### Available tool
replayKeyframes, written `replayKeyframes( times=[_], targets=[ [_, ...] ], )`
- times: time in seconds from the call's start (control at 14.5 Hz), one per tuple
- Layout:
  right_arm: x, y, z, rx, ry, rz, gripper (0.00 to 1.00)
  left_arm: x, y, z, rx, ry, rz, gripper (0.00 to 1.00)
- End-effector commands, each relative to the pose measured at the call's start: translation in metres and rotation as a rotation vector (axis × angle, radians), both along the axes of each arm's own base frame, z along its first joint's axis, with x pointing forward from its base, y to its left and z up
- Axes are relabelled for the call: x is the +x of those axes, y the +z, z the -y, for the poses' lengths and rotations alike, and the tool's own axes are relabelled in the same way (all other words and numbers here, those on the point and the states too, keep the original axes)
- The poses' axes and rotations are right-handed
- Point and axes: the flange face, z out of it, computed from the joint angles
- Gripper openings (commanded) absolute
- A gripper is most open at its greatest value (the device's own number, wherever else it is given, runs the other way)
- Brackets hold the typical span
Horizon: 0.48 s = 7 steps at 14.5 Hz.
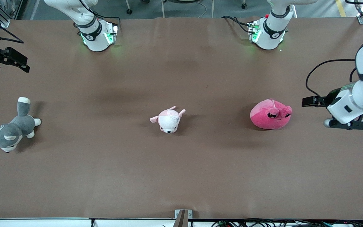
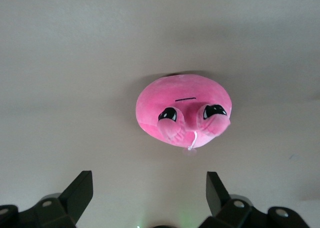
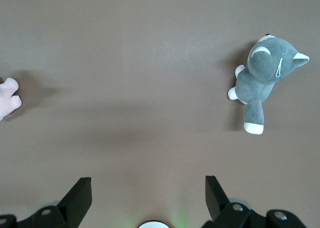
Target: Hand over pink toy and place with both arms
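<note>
Left gripper, fingers spread, hangs at 3 o'clock of pink toy: descend centred, straddle the body; right gripper, also spread, waits.

Bare table all around the pink toy; nearest obstacle, the puppy plush, well apart.

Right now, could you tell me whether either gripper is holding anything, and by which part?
Nothing is held. The left gripper is open near the pink toy; the right gripper is open above bare table.
</note>
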Motion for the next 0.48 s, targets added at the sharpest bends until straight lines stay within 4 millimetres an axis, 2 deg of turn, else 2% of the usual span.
replayKeyframes(
  times=[0.0,0.14,0.41],
  targets=[
    [-0.008,0.002,0.001,-0.019,0.001,0.005,1.00,-0.001,-0.030,0.019,-0.006,0.008,0.001,0.96],
    [-0.008,0.002,0.001,-0.019,0.001,0.005,1.00,-0.001,-0.054,0.026,0.003,0.030,-0.004,0.96],
    [-0.008,0.002,0.001,-0.019,0.001,0.005,1.00,0.002,-0.089,0.023,0.009,0.039,-0.057,0.96]
  ],
)
